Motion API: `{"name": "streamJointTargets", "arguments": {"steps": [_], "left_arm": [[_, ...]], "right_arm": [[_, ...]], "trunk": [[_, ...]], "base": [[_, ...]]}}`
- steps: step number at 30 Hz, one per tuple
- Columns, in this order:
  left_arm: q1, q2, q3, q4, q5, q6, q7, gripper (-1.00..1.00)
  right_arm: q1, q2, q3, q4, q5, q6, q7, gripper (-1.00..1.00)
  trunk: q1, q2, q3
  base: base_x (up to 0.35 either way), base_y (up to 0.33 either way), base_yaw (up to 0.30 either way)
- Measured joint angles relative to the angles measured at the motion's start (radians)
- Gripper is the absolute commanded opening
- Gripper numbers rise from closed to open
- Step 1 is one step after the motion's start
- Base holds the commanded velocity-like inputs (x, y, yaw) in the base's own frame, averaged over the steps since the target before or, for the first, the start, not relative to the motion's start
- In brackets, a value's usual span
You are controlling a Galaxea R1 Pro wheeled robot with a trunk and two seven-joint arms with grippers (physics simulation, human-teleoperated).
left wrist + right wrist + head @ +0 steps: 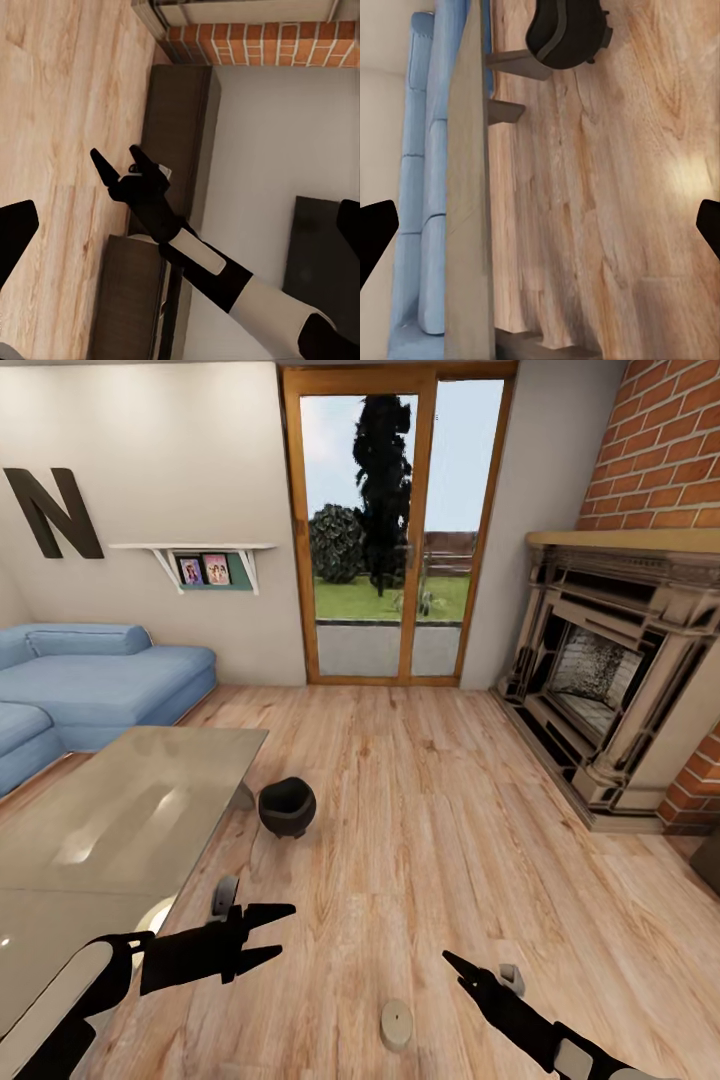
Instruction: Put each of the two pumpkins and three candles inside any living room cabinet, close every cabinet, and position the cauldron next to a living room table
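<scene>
The cauldron (287,807), a round black pot with its open mouth facing up, stands upright on the wood-plank floor (430,810) just beside the far right corner of the glass-topped coffee table (120,810), close to that corner's leg; being round, it has no marked long axis, and its mouth points toward the ceiling. In the right wrist view the same cauldron (566,34) sits on the planks next to the table's legs, with the table (465,195) seen edge-on and the blue sofa (424,187) behind it. The left gripper (275,932) hangs low over the floor just off the table's near edge, its two black fingers spread apart and holding nothing, pointing toward the right side of the room. The right gripper (452,961) hovers over bare planks well to the right, its pointed tips aimed toward the left gripper; in the left wrist view this gripper (120,163) shows both fingers parted with nothing between them. A small pale disc (397,1023) lies flat on the floor between the two arms, nearer the right one; what it is I cannot tell. In the left wrist view the dark-brown cabinet (176,127) runs lengthwise along the off-white wall, its long axis parallel to the floorboards' edge. At the right of the head view stands the brick fireplace (610,680), and the glass door (390,530) opens on grass.
</scene>
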Motion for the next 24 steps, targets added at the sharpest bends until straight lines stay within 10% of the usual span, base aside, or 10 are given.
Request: {"name": "streamJointTargets", "arguments": {"steps": [11,24], "left_arm": [[0.001,0.002,-0.003,-0.032,0.055,0.003,0.0,1.0],[0.003,0.0,-0.018,-0.066,0.057,0.003,0.0,1.0]], "right_arm": [[0.0,0.005,0.0,-0.001,0.005,-0.043,-0.05,1.0],[0.0,0.011,0.011,-0.016,0.013,-0.001,-0.607,1.0]], "trunk": [[0.042,-0.077,-0.034],[0.092,-0.168,-0.075]], "base": [[0.0,0.0,0.0],[0.0,0.0,0.0]]}}
